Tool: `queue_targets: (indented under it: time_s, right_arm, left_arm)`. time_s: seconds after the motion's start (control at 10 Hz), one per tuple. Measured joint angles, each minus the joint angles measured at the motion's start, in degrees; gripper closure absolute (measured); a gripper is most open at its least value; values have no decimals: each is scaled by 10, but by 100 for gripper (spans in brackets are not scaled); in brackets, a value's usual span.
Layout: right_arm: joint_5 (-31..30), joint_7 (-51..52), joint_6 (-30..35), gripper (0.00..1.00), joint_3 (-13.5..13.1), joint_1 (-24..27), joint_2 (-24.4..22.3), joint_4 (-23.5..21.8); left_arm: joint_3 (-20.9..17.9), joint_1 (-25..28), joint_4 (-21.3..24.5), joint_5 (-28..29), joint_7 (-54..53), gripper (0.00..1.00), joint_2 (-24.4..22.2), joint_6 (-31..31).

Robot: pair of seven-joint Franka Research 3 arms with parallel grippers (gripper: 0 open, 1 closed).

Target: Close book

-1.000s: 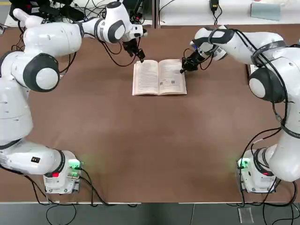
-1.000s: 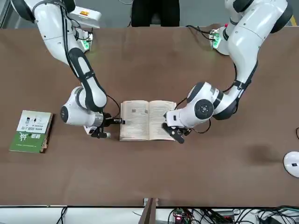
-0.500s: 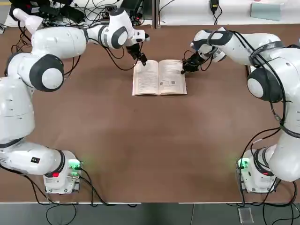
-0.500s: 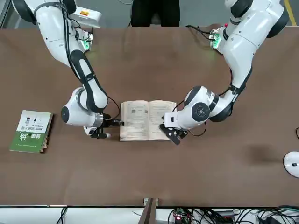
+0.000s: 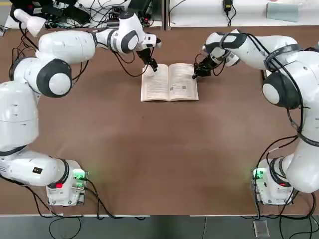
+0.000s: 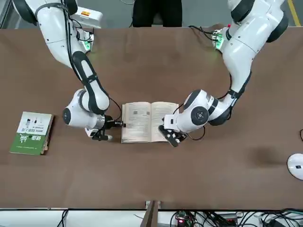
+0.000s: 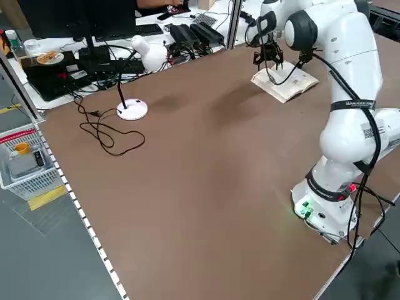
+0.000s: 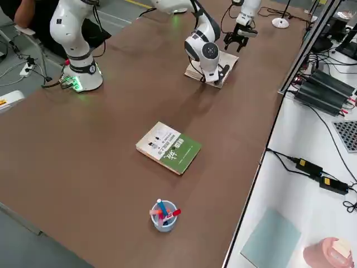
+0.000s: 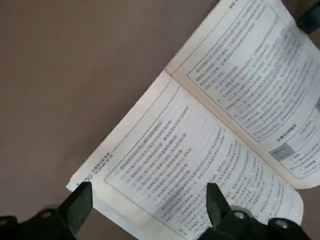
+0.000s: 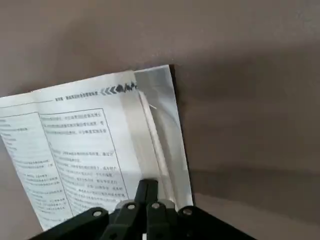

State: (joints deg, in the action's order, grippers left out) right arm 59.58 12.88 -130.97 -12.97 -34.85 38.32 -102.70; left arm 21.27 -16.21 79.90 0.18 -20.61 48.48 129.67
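The book lies open and flat on the brown table, cream text pages up. My left gripper hovers open over the far left corner of its left page; in the left wrist view the two fingertips straddle that corner of the book. My right gripper is shut, its tip low at the outer edge of the right page. In the right wrist view the closed fingers rest over the page margin of the book. The front view shows the book between the right gripper and the left gripper.
A green-and-white book lies on the table off to the robot's right. A cup of pens stands further out. A white rounded object sits at the robot's far left edge. A white lamp base with cable is on the left side.
The left arm has swung in, and its gripper has come a little closer over the book's far left corner. The right gripper has stayed shut at the right page edge.
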Motion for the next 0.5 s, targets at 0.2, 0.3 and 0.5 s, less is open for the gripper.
queue_targets:
  time_s: [0.2,0.3,0.5]
  right_arm:
    - [0,0,-2,99,0,-1,2,0]
    - [0,0,-3,99,0,-2,3,0]
    - [0,0,-7,99,0,-4,6,0]
  left_arm:
    - [0,-1,-10,0,-25,0,9,6]
    - [0,-1,-14,0,-36,0,13,13]
    - [0,-1,-19,0,-61,0,19,23]
